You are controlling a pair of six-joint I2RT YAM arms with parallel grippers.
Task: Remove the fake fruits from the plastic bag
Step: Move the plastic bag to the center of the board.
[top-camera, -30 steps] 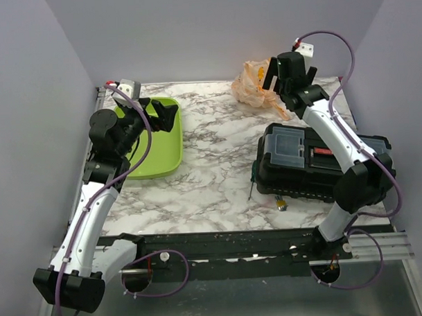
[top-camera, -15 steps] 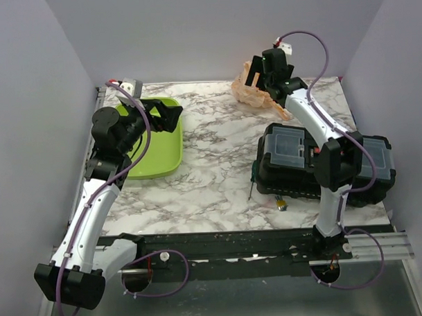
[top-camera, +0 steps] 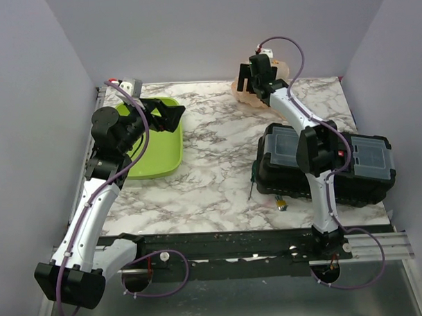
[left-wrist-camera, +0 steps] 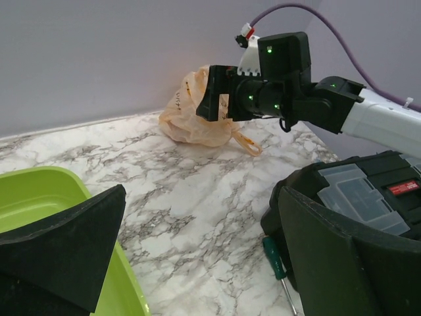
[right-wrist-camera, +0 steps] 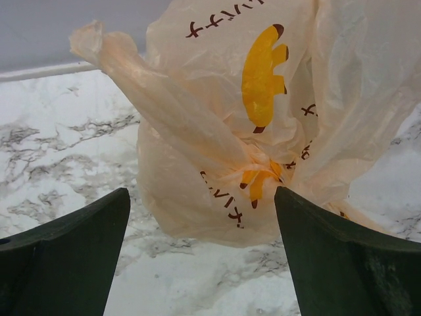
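The plastic bag (right-wrist-camera: 217, 138) is a crinkly peach-beige bundle with orange fruit prints, lying at the back of the table by the wall (top-camera: 280, 67) (left-wrist-camera: 191, 122). The fake fruits are hidden inside it. My right gripper (top-camera: 247, 79) (right-wrist-camera: 202, 194) is open and low over the marble, its fingers either side of the bag's near bulge without touching it. In the left wrist view the right gripper (left-wrist-camera: 214, 94) stands right in front of the bag. My left gripper (top-camera: 170, 112) (left-wrist-camera: 200, 194) is open and holds nothing, hovering over the right rim of the green tray.
A lime-green tray (top-camera: 159, 147) lies at the left. A black toolbox (top-camera: 364, 168) with clear lid compartments fills the right side, under the right arm. A green-handled screwdriver (left-wrist-camera: 275, 257) lies by its left edge. A small brass item (top-camera: 280, 204) sits near the front.
The right arm has stretched out and swung left towards the back wall, bringing its open gripper down against the bag. The left gripper has edged slightly to the right.
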